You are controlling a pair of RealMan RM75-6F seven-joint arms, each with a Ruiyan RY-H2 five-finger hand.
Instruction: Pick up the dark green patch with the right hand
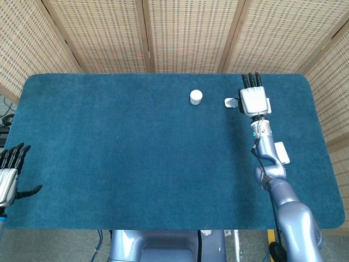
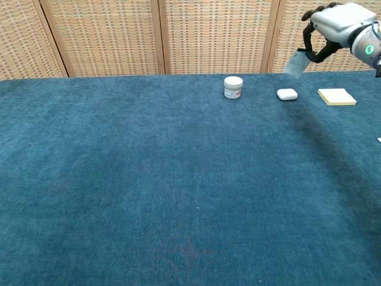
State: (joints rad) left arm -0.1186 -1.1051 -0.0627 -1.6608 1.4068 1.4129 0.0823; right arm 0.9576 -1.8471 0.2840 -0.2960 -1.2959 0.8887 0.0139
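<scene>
My right hand (image 2: pixel 336 21) is raised well above the far right of the blue table (image 2: pixel 178 179) and pinches the patch (image 2: pixel 296 62) between thumb and fingers. The patch hangs tilted below the hand, and its pale grey underside faces the chest camera. In the head view the right hand (image 1: pixel 253 99) sits over the far right part of the table, and the patch is hard to tell apart from the white item beside it. My left hand (image 1: pixel 10 174) hovers by the table's left edge with fingers spread and empty.
A small white jar (image 2: pixel 233 87) stands at the back centre. A white rounded case (image 2: pixel 287 94) and a pale square pad (image 2: pixel 336 96) lie right of it, below the raised hand. A white rectangular piece (image 1: pixel 282 152) lies near the right edge beside my forearm.
</scene>
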